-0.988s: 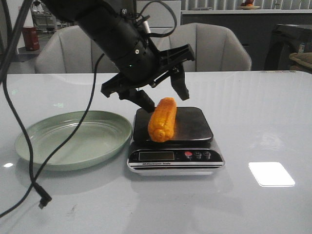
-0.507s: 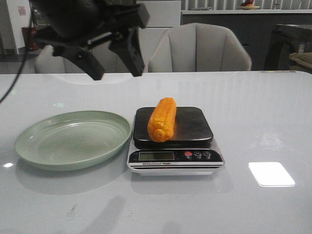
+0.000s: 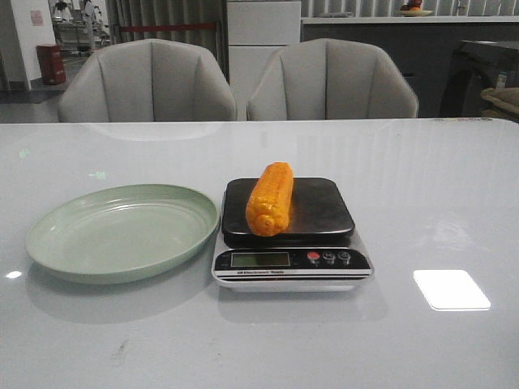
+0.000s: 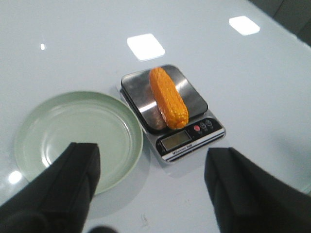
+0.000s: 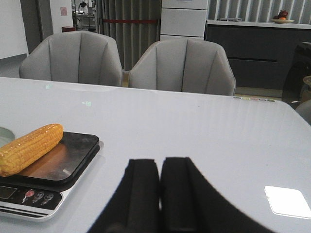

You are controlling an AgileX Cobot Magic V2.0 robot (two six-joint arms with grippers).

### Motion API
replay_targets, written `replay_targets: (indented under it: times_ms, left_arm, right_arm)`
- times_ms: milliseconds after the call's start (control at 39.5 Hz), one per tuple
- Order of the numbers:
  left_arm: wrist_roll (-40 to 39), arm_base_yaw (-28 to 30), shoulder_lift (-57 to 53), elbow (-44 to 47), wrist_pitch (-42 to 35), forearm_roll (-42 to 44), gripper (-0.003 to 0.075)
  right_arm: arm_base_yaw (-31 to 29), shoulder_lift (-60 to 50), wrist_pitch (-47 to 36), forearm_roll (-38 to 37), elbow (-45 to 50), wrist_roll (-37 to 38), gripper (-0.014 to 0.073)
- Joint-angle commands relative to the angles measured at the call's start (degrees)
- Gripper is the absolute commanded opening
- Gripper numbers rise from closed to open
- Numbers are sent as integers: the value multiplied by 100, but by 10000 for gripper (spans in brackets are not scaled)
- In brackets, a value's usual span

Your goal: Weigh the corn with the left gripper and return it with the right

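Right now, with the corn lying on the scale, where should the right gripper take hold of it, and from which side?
Probably across the middle of the corn, coming down from above. It lies flat on the scale platform, lengthwise front to back, so its rounded left and right flanks are free. The right gripper is shut and must open first.

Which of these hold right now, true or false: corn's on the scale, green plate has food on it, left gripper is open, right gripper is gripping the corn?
1. The corn lies on the scale. True.
2. The green plate holds food. False: it is empty.
3. The left gripper is open. True: its fingers stand wide apart, holding nothing.
4. The right gripper grips the corn. False: it is shut on nothing, apart from the scale.
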Motion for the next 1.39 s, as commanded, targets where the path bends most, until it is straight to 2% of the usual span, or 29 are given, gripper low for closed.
replay_targets:
  times_ms: [0, 152, 228, 304, 380, 405, 456, 583, 760, 1013, 1165, 1368]
  left_arm:
    - [-6, -16, -1069, 200, -489, 269, 494]
    - [-6, -16, -2400, 805, -475, 523, 419]
    - [-6, -16, -2871, 1047, -316, 523, 354]
    - [-6, -16, -3073, 1125, -92, 512, 279]
    - [-6, -16, -3183, 1162, 22, 502, 126]
    - [-6, -16, -3196, 1162, 22, 502, 102]
    - [-6, -16, -3219, 1162, 22, 515, 129]
    - [-6, -16, -3219, 1201, 22, 755, 113]
    - [-6, -16, -3219, 1312, 11, 799, 113]
    - [-6, -16, -3219, 1478, -1, 799, 113]
    - [-6, -16, -3219, 1487, -1, 799, 113]
    - [-6, -16, -3219, 1487, -1, 799, 113]
  right_arm:
    - [-34, -111, -443, -68, 40, -12, 155]
    - [-34, -111, -443, -68, 40, -12, 155]
    - [-34, -111, -492, -68, 40, -12, 155]
    - [-34, -111, -546, -68, 40, -12, 155]
    - [-34, -111, -731, -68, 40, -12, 155]
    - [-34, -111, -798, -68, 40, -12, 155]
    - [-34, -111, -1024, -68, 40, -12, 155]
    - [-34, -111, -1518, -50, 5, 70, 155]
    - [-34, 184, -886, -34, -643, 378, 155]
    - [-34, 1806, 279, -34, -2060, 378, 155]
    - [-34, 2232, 302, -40, -2189, 378, 155]
    - [74, 2267, 553, 249, -2183, 391, 155]
